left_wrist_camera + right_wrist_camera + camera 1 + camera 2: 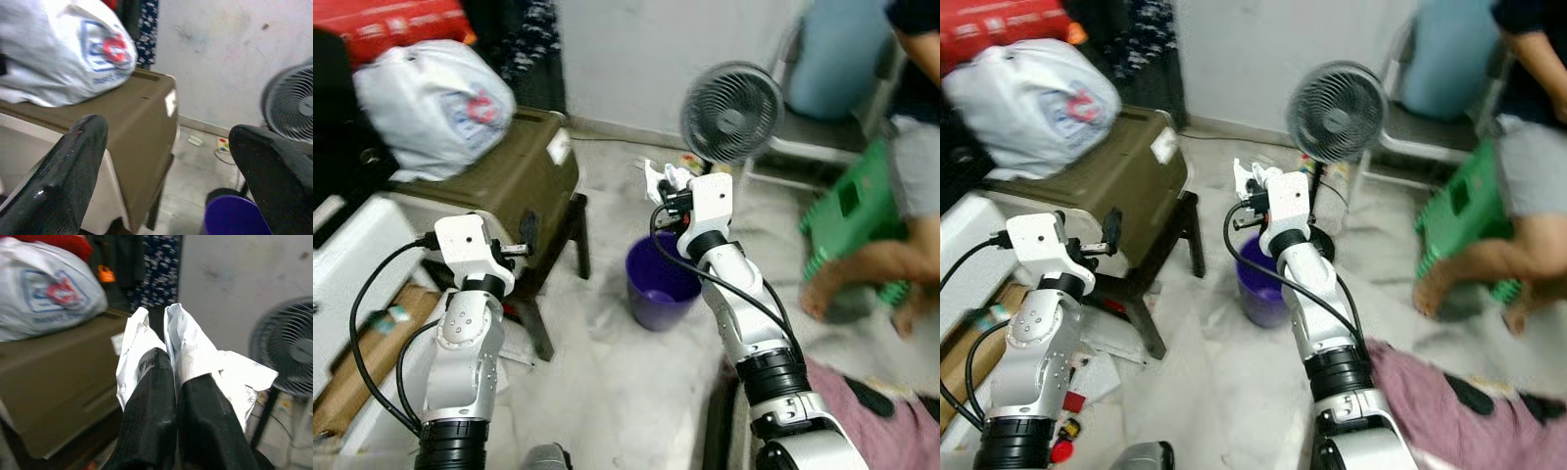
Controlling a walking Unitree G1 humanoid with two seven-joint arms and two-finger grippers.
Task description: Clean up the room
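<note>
A pale floor (607,382) runs to a white wall, with a purple bucket (661,282) beside a standing fan (732,111). In the eye views, the right gripper (668,186) is raised above the bucket, the left gripper (524,245) held forward by a brown box (514,171). The left wrist view shows its fingers (73,171) spread apart. The right wrist view shows fingers (151,401) clenched on crumpled white paper (190,347).

Held crumpled white paper (658,179) up in the right gripper (668,201), above the purple bucket (661,284) on the floor (607,382). Stood beside a fan (732,111).
</note>
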